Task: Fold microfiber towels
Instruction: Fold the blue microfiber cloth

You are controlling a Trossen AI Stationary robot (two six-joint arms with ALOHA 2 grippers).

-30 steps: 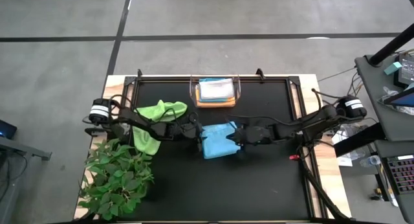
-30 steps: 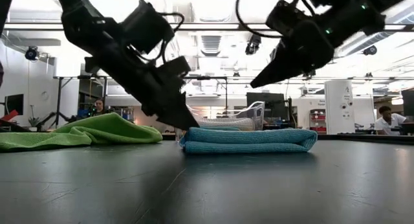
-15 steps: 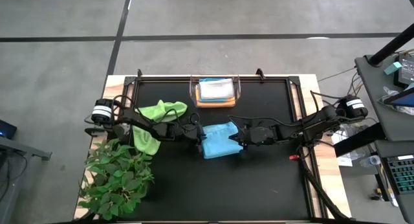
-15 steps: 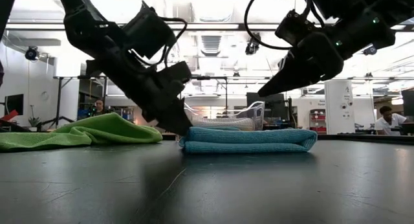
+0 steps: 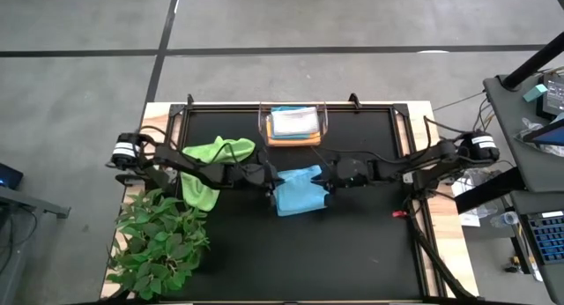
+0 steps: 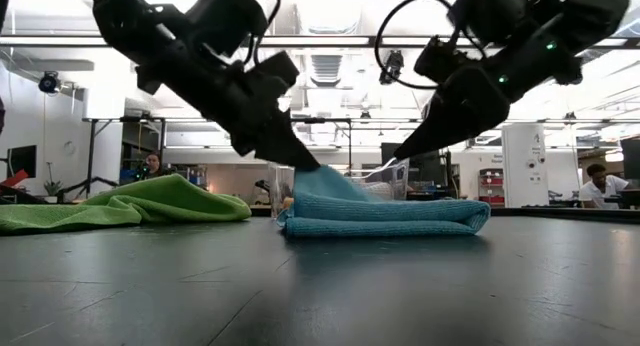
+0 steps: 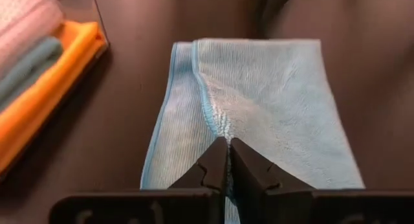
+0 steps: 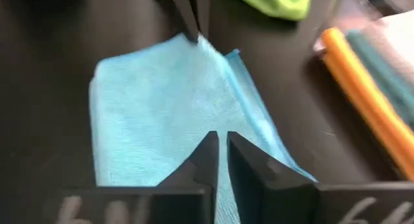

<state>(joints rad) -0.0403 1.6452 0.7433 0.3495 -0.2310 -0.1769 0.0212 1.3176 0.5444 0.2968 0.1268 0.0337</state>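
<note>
towel (image 5: 298,190) mid-table, left claw (image 5: 269,175) on its left edge, right claw (image 5: 327,175) on its right edge, so it sits right between em | other loose towel (image 5: 214,157) out past the left claw's far side | bin (image 5: 293,126) w/ stacked towels just behind both claws | plant (image 5: 160,241) at front-left corner

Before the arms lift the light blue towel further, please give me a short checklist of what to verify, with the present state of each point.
1. Left gripper shut on light blue towel: ok.
2. Right gripper holding the towel: cannot tell.
3. That towel's edge raised off the black mat: ok.
4. Lime green towel apart from the blue one: ok.
5. Clear bin with folded towels out of the way: ok.
</note>
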